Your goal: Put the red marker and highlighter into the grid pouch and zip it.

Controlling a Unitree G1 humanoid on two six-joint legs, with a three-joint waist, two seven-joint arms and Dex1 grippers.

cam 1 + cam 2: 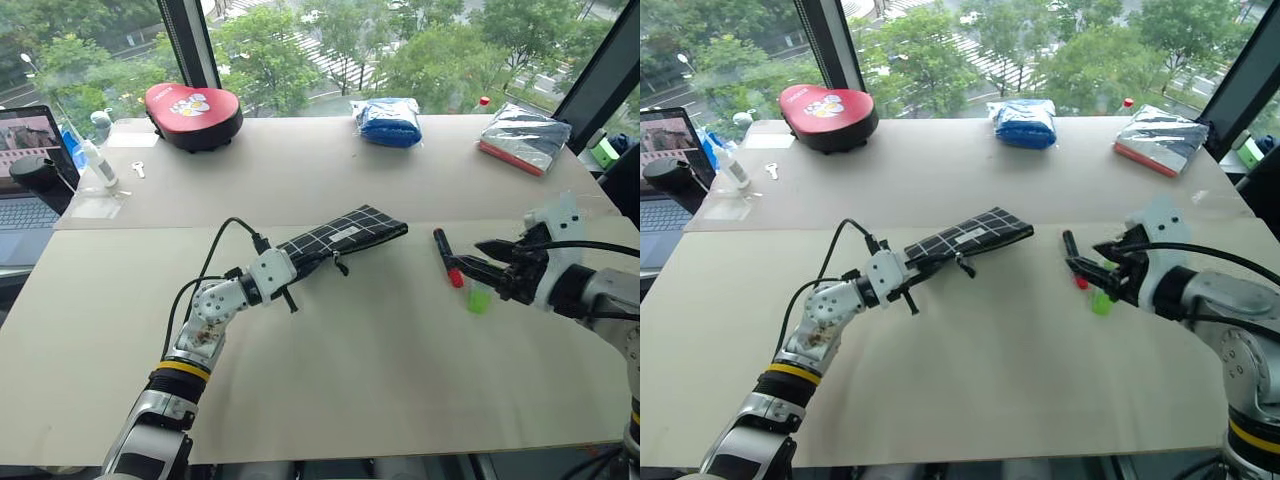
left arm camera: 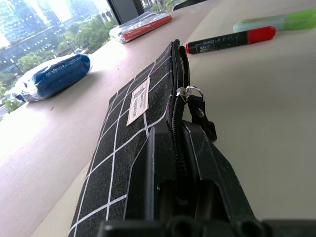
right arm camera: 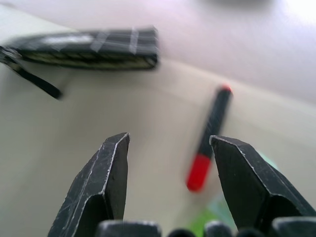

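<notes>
Nearest the head camera, the left gripper [image 1: 285, 272] is clamped shut on one end of the grid pouch [image 1: 345, 236], which is held slightly tilted over the pale worktop [image 1: 350, 370]. That end of the pouch is hidden between the jaws. To the right, the right gripper [image 1: 470, 268] is seen with jaws parted and empty, above the red marker [image 1: 447, 257] and the highlighter [image 1: 479, 296], both lying on the worktop; the highlighter is partly covered by the fingers. Farther back lie a blue bundle [image 1: 389, 121], a silver packet [image 1: 523, 138] and a red case [image 1: 193, 115]. A laptop [image 1: 28, 180] is cut off at the left edge. Trees are seen through the windows.
</notes>
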